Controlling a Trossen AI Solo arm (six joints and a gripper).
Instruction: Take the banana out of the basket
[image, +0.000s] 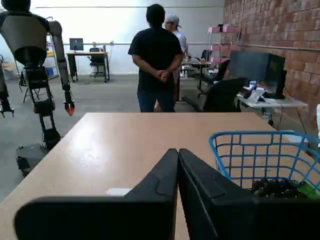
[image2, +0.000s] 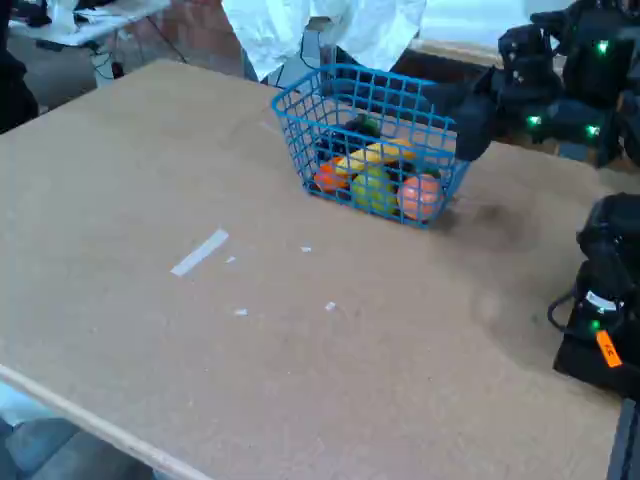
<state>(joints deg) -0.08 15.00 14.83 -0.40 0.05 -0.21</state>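
Observation:
The blue wire basket (image2: 372, 105) stands at the back middle of the table in the fixed view. Inside it the yellow banana (image2: 376, 155) lies across a yellow-green fruit (image2: 373, 192) and two orange fruits (image2: 421, 196). My gripper (image2: 458, 112) hovers just beside the basket's right rim, black and high over the table. In the wrist view its fingers (image: 178, 156) meet in a closed wedge with nothing between them. The basket (image: 250, 150) sits to their right there, showing dark contents and a green item; the banana is hidden in that view.
A white tape strip (image2: 200, 252) lies on the tan table (image2: 300, 380). A black device (image2: 605, 300) sits at the table's right edge. Beyond the far edge stand two people (image: 156, 60) and a humanoid robot (image: 35, 65). White cloth (image2: 320, 30) hangs behind the basket.

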